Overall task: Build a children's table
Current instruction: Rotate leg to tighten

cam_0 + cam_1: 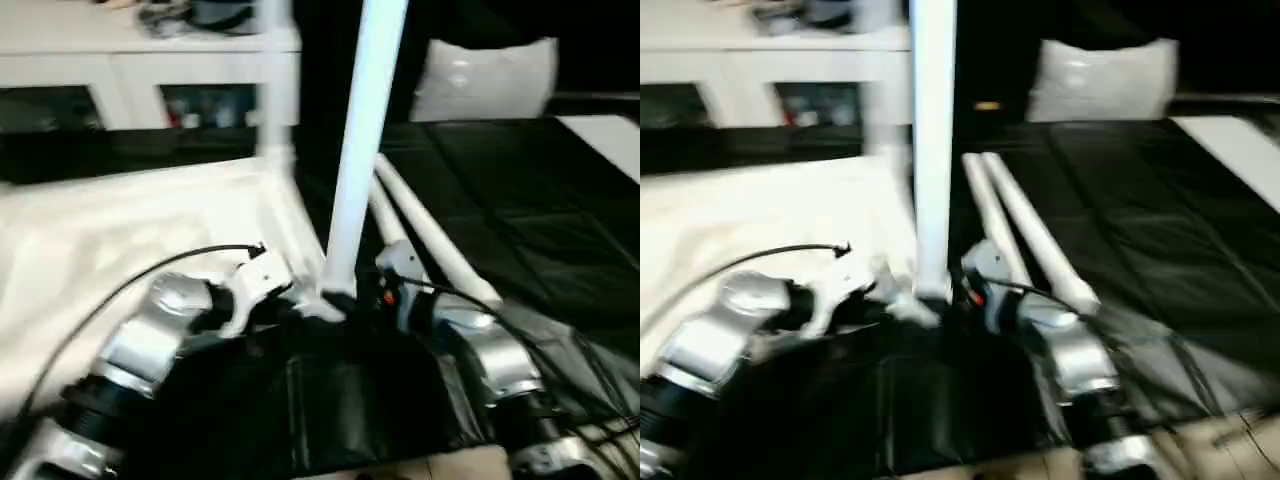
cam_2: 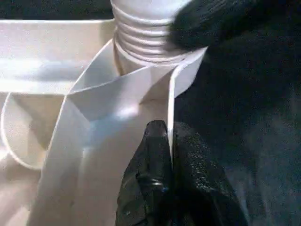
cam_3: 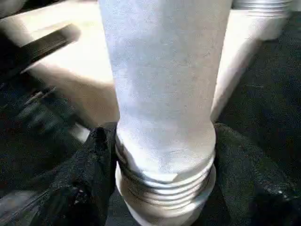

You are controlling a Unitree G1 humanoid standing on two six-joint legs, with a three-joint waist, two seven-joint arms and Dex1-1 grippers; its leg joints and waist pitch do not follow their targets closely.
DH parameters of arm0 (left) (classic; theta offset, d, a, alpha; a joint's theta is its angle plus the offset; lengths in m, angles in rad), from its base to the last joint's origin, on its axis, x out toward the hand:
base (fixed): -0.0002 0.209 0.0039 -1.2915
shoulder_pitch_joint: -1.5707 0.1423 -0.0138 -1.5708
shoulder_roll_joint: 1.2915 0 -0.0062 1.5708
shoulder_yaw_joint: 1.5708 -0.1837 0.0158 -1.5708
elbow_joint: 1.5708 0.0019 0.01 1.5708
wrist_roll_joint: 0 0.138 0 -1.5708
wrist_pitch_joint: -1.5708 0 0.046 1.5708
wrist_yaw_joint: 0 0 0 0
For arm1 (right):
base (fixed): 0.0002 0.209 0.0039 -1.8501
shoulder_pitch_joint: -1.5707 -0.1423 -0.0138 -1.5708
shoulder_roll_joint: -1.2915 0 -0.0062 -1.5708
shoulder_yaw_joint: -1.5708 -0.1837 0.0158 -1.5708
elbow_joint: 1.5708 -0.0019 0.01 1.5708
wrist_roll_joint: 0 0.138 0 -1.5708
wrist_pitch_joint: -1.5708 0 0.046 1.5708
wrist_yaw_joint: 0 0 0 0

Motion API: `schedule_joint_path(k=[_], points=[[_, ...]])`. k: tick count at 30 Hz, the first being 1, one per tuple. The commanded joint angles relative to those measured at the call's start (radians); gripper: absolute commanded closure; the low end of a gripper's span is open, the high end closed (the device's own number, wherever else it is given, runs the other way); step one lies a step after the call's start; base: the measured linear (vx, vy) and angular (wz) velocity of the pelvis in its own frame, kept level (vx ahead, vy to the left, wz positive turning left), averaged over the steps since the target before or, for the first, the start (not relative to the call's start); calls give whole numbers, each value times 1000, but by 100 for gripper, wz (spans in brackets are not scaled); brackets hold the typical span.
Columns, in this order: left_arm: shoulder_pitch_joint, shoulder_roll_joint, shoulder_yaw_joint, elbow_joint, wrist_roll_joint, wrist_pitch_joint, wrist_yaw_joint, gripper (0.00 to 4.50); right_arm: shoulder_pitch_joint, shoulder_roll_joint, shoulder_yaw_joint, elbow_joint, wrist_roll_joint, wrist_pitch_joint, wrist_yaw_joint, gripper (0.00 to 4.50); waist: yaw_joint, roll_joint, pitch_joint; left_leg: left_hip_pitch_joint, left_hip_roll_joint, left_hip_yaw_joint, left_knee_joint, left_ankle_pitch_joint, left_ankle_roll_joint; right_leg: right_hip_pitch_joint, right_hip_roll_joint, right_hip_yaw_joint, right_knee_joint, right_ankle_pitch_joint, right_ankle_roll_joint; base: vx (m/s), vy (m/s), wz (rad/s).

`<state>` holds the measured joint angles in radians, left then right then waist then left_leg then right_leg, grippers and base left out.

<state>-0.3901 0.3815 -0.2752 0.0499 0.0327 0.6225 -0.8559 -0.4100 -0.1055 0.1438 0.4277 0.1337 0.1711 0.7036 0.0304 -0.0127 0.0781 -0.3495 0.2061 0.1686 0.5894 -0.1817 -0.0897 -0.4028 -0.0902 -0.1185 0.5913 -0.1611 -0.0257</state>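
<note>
The work lies on a black sheet spread over the floor, with a white cabinet of shelves along the far side and a pale bag far right. No writing can be read.

The table top lies underside up at the near left. One leg stands upright in its near corner socket; two more legs lie together just right of it.

The left gripper is pinched closed on the top's thin rim. The right gripper has its fingers on either side of the standing leg's threaded base.
</note>
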Motion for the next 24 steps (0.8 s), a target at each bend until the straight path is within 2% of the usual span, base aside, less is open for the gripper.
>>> schedule_joint_path(k=[1,3,6,7,8,9,13,14,15,17,19,23,24], points=[[0,-94,14,-60,4,79,135,450,-37,98,42,24,-3,44,-92,178,2,-2,-55,0,16,-17,-74,-349,-1,44,-61,40,-108,-592,-71,0,0,0],[-5,-143,33,-73,16,117,200,450,-53,126,35,38,-14,63,-147,178,-3,-1,-57,5,12,-16,-70,-342,12,40,-62,38,-116,-607,-61,0,0,0],[-9,-172,43,-87,26,140,244,450,-63,141,32,48,-27,62,-166,178,-1,1,-59,2,15,-14,-73,-324,29,40,-56,41,-109,-523,-79,0,0,0],[-12,-174,40,-92,31,146,250,450,-62,138,37,48,-28,53,-146,178,-1,-4,-57,2,16,-12,-74,-325,33,38,-55,43,-109,-516,-79,0,0,0],[-13,-168,33,-98,39,152,256,450,-58,138,31,47,-26,46,-140,144,7,0,-61,1,19,-12,-76,-302,37,40,-56,48,-100,-466,-93,0,0,0],[-14,-160,30,-95,41,145,252,450,-57,136,26,45,-22,50,-139,123,8,0,-60,0,20,-12,-77,-294,39,40,-55,49,-97,-445,-100,0,0,0],[-14,-135,21,-92,50,138,242,450,-51,126,20,36,-22,51,-137,96,11,0,-65,-7,21,-10,-78,-235,46,49,-55,56,-79,-325,-140,0,0,0],[-14,-124,19,-91,49,135,236,450,-47,116,20,30,-23,42,-134,82,13,0,-66,-6,21,-8,-77,-221,48,49,-55,57,-78,-306,-150,0,0,0],[-15,-113,19,-89,47,131,228,450,-44,108,18,24,-23,34,-131,61,15,8,-66,-6,20,-7,-77,-210,49,51,-55,57,-75,-296,-156,0,0,0],[-15,-90,17,-82,46,119,214,450,-35,89,14,9,-18,22,-109,49,17,3,-66,-8,19,-5,-77,-202,52,55,-56,57,-78,-297,-155,0,0,0],[-16,-50,1,-64,46,72,173,450,-20,53,4,-20,-6,2,-68,24,18,5,-69,-8,21,-6,-77,-179,54,56,-55,58,-74,-271,-163,0,0,0],[-16,9,-21,-30,41,-14,99,450,0,-15,-23,-65,24,-27,16,5,24,4,-67,-6,20,-5,-78,-193,61,56,-53,58,-75,-272,-160,0,0,0],[-17,29,-22,-17,31,-40,68,450,6,-48,-28,-81,38,-31,64,5,25,10,-66,-4,23,-6,-79,-202,55,55,-54,59,-74,-280,-162,0,0,0]])
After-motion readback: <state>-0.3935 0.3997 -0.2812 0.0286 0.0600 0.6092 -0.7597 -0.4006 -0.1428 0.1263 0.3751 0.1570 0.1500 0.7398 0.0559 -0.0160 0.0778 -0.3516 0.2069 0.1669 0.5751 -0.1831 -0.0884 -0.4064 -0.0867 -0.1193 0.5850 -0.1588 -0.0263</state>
